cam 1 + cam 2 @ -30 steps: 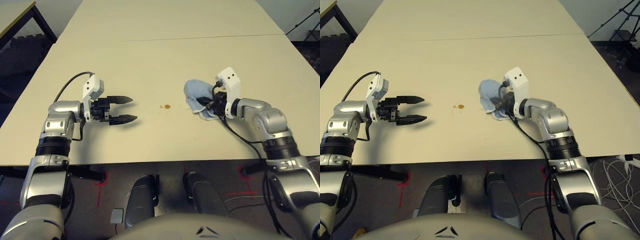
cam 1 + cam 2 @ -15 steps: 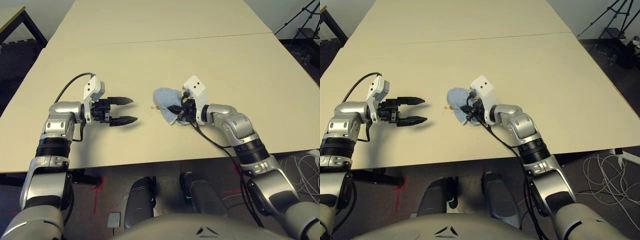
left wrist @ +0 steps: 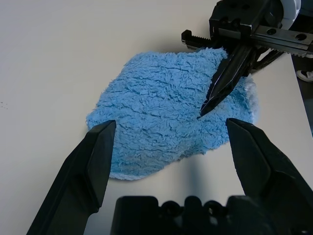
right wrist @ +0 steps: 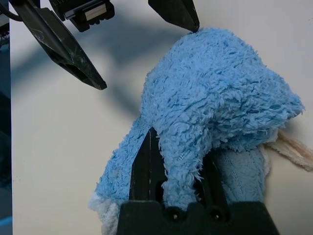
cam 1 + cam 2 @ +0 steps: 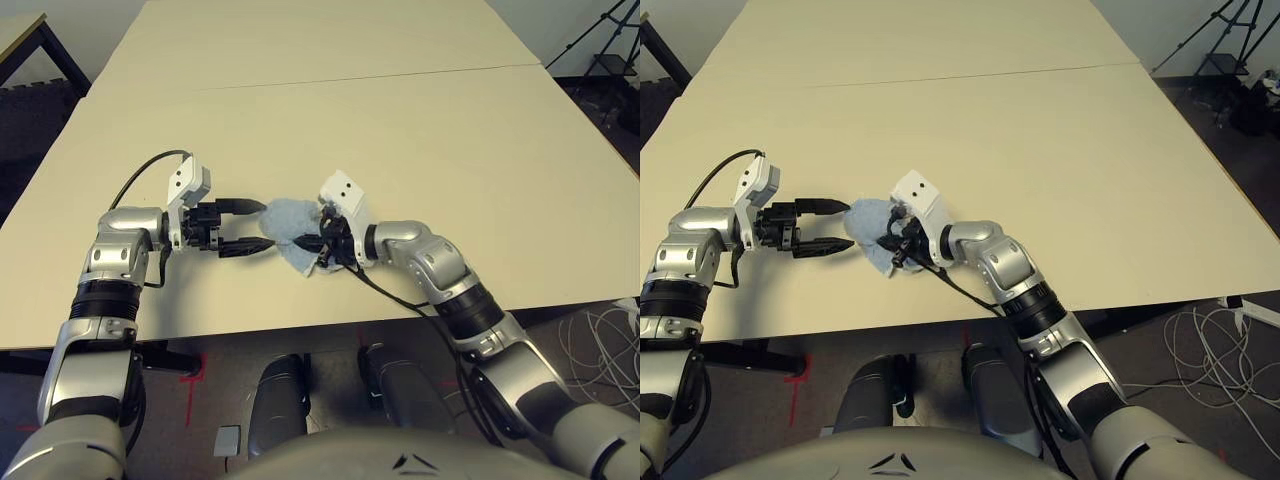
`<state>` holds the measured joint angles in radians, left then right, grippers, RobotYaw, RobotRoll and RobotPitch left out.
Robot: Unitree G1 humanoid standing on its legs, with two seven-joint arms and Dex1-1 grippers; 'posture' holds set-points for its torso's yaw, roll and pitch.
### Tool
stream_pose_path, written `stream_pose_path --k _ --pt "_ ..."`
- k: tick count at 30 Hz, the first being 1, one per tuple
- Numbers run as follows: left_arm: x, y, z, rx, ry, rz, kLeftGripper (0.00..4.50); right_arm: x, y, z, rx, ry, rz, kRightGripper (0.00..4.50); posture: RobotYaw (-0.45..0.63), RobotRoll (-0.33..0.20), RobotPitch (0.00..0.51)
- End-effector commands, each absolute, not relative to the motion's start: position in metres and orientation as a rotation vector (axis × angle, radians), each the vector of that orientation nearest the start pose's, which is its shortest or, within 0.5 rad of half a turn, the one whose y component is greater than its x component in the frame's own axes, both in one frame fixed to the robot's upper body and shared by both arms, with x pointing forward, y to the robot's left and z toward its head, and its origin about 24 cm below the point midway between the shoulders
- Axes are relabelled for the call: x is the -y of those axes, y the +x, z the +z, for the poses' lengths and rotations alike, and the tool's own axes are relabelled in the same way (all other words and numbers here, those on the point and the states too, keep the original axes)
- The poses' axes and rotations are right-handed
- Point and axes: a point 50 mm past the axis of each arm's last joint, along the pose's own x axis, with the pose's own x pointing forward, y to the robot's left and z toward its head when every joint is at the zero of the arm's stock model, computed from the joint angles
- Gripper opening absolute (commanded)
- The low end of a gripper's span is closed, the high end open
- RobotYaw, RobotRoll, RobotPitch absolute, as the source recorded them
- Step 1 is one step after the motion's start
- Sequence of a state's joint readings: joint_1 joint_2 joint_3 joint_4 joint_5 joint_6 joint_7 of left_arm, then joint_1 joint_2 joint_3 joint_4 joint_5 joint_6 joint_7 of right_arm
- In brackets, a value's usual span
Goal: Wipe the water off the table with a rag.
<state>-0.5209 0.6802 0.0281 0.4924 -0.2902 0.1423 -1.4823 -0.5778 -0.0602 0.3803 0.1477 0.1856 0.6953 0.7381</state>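
**Rag pinched by right gripper, close in front of the spread left gripper**

I take the rag as my landmark and report from largest to smallest.

The table (image 5: 420, 130) is a broad pale beige top. A thin seam line (image 5: 400, 75) crosses it well beyond the rag on the far side. I see no droplets on the bare surface around the rag, so I cannot tell where the water lies.

My right arm (image 5: 440, 285) reaches in from the rag's right side, forearm low over the table and its white wrist block just beside the cloth. My left arm (image 5: 125, 245) lies on the rag's left side, pointing toward it.

The rag (image 5: 285, 225) is a light blue terry cloth, bunched and resting on the table near the front edge, between the two grippers. A pale stitched edge trails out from under it in the right wrist view.

The right gripper (image 4: 171, 183) is clamped on a fold of the rag, cloth pressed between its black fingers and humped up over them.

The left gripper (image 3: 168, 147) has its fingers spread wide with nothing between them. The tips sit at the rag's left margin, one of them at or just touching the cloth's edge.
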Motion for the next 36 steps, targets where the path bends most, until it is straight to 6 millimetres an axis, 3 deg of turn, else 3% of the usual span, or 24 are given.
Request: stream_pose_path --k 1,15,23,26,30,33,36 --pt "-0.253 0.298 0.121 -0.266 0.207 -1.240 4.50 0.024 0.291 0.069 -0.521 -0.095 1.175 0.02 -0.20 0.000 0.139" --pt "-0.249 0.302 0.121 -0.264 0.204 -1.252 4.50 0.116 0.334 0.094 -0.487 -0.207 0.878 0.02 -0.22 0.000 0.145" --pt "-0.247 0.303 0.121 -0.267 0.203 -1.260 4.50 0.184 0.347 0.108 -0.491 -0.267 0.678 0.02 -0.23 0.000 0.148" --pt "-0.247 0.303 0.120 -0.269 0.202 -1.262 4.50 0.192 0.344 0.121 -0.451 -0.139 0.693 0.02 -0.24 0.000 0.149" --pt "-0.247 0.305 0.121 -0.269 0.201 -1.262 4.50 0.195 0.339 0.152 -0.371 0.032 0.761 0.02 -0.25 0.000 0.150" --pt "-0.246 0.306 0.121 -0.269 0.199 -1.264 4.50 0.215 0.333 0.178 -0.342 0.066 0.756 0.02 -0.25 0.000 0.150" --pt "-0.245 0.307 0.120 -0.269 0.198 -1.266 4.50 0.237 0.330 0.187 -0.351 0.042 0.707 0.02 -0.26 0.000 0.148"
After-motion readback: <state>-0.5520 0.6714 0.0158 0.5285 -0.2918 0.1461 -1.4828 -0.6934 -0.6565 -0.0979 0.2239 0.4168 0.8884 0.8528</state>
